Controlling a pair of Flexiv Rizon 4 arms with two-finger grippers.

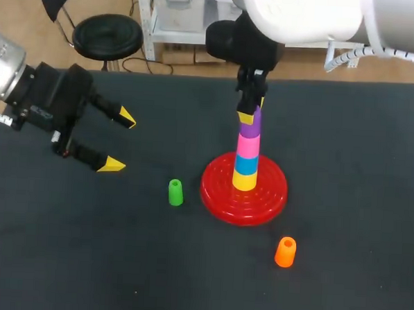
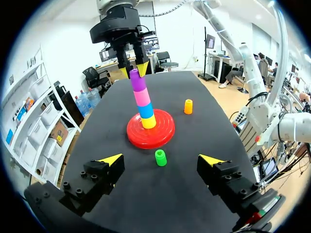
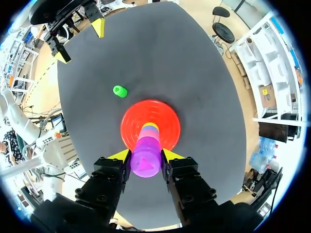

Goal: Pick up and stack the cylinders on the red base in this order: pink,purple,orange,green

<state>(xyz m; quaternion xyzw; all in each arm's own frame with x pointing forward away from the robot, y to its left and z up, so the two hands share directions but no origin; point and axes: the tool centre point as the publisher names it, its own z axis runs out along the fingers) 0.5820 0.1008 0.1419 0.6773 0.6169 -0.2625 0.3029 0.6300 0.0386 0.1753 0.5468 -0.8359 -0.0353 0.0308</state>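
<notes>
Red and ridged, the round base (image 1: 216, 187) sits on the dark table (image 1: 343, 204) and carries a single column of four cylinders on its centre. A yellow cylinder (image 1: 244, 182) is at the bottom, a blue cylinder (image 1: 245, 165) rests on it, a pink cylinder (image 1: 248, 145) comes next, and a purple cylinder (image 2: 138, 82) is on top. The column stands upright. The right gripper (image 3: 146, 155) comes down from above over the column, and its two fingers press against the purple cylinder from opposite sides, so it grips that piece while the piece sits on the pink one. In the right wrist view the purple top fills the gap between the yellow tips, with the red base showing around it below. A green cylinder (image 1: 175, 192) stands upright on the table near the base's rim, on the left arm's side, touching nothing. An orange cylinder (image 1: 285, 251) stands upright on the table too, apart from the base on the other side. The left gripper (image 1: 119, 141) hangs over the table well apart from the base, its fingers spread wide and holding nothing. In the left wrist view the green cylinder lies ahead of it, between it and the base.
</notes>
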